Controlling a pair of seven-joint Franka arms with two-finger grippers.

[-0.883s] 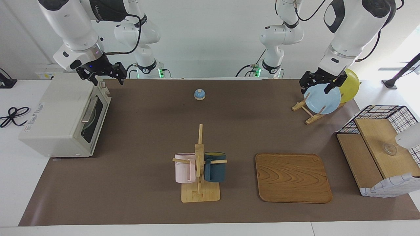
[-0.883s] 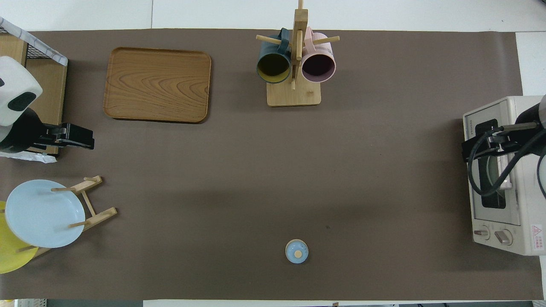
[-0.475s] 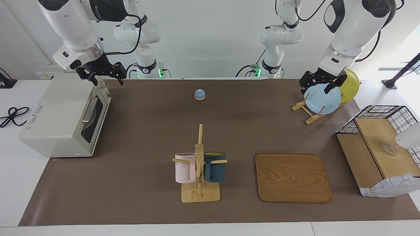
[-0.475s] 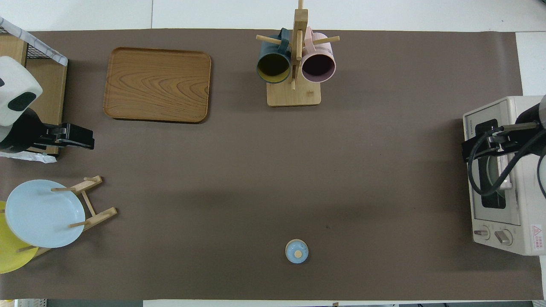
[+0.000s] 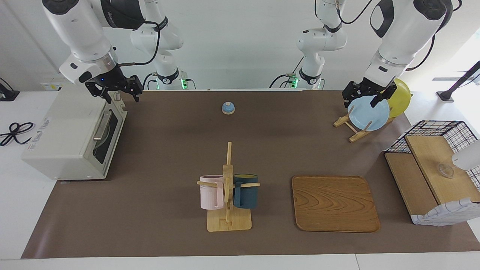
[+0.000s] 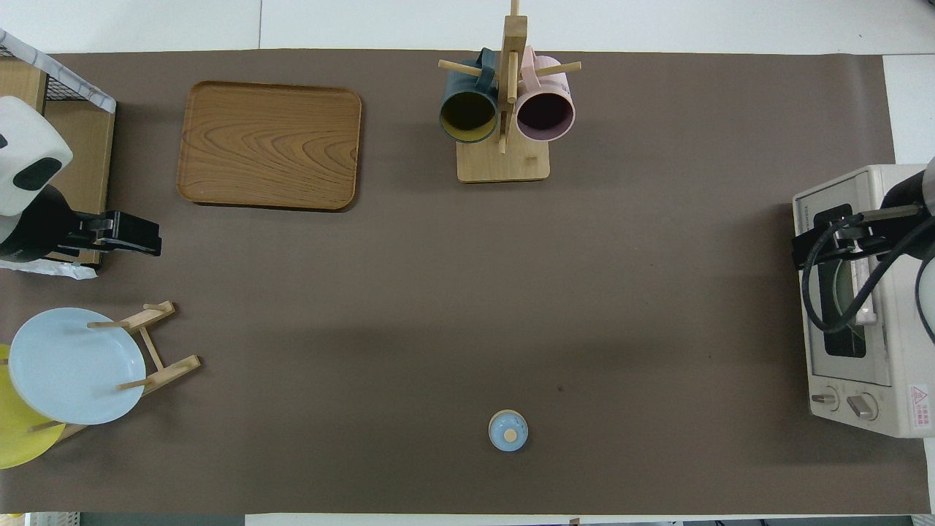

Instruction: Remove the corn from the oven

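Note:
The off-white oven (image 5: pixel 67 131) stands at the right arm's end of the table with its dark glass door shut and its silver handle (image 5: pixel 101 125) free. It also shows in the overhead view (image 6: pixel 876 380). The corn is hidden; only a pale round shape shows through the glass. My right gripper (image 5: pixel 114 89) hangs open and empty above the oven's top front edge, and shows over the door in the overhead view (image 6: pixel 829 237). My left gripper (image 5: pixel 369 96) waits open and empty over the table between the blue plate (image 5: pixel 369 114) and the wooden tray.
A small blue bell (image 5: pixel 228 108) sits mid-table near the robots. A wooden mug tree (image 5: pixel 227 187) holds a pink and a dark blue mug. A wooden tray (image 5: pixel 333 202) lies beside it. A plate rack with a yellow plate (image 5: pixel 401 95) and a wire-and-wood shelf (image 5: pixel 435 168) stand at the left arm's end.
My right gripper has shifted slightly over the oven's top, toward the right arm's end of the table. The left arm and the oven door have not moved.

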